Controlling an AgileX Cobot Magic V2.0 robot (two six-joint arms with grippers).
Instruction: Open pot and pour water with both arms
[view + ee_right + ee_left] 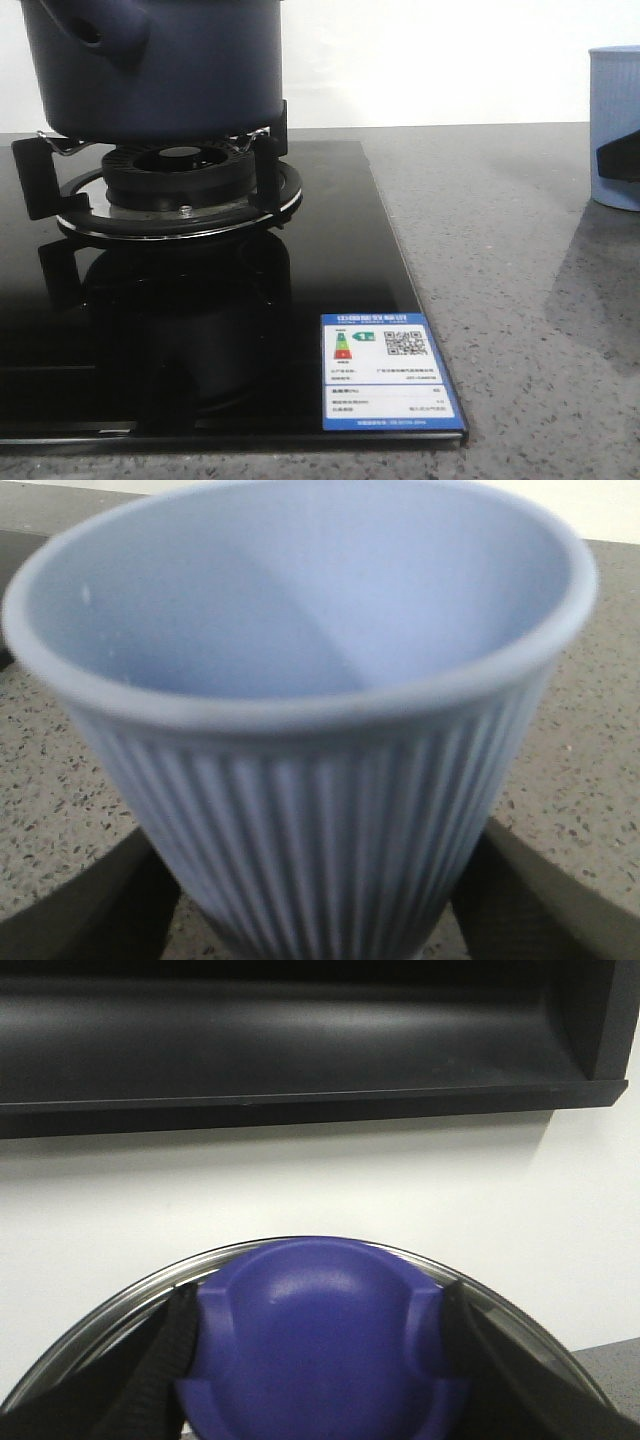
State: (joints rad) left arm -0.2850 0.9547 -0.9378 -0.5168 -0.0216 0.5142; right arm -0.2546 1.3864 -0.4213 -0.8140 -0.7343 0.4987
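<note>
The dark navy pot [160, 65] stands on the gas burner [180, 185] at the far left, its stubby side handle [110, 30] pointing forward-left. Its top is cut off in the front view. My left gripper [315, 1360] is shut on the blue lid knob [320, 1330], one finger against each side, with the glass lid's metal rim [130, 1295] around it. I cannot tell whether the lid rests on the pot. My right gripper [315, 910] holds the pale blue ribbed cup [310, 680], which stands on the counter at the right edge [615, 120]. One black finger [618, 160] shows on it.
The black glass hob [250, 300] carries a blue energy label [385, 370] at its front right corner. The grey speckled counter [500, 250] lies between hob and cup. A black range hood [300, 1040] hangs on the white wall behind the lid.
</note>
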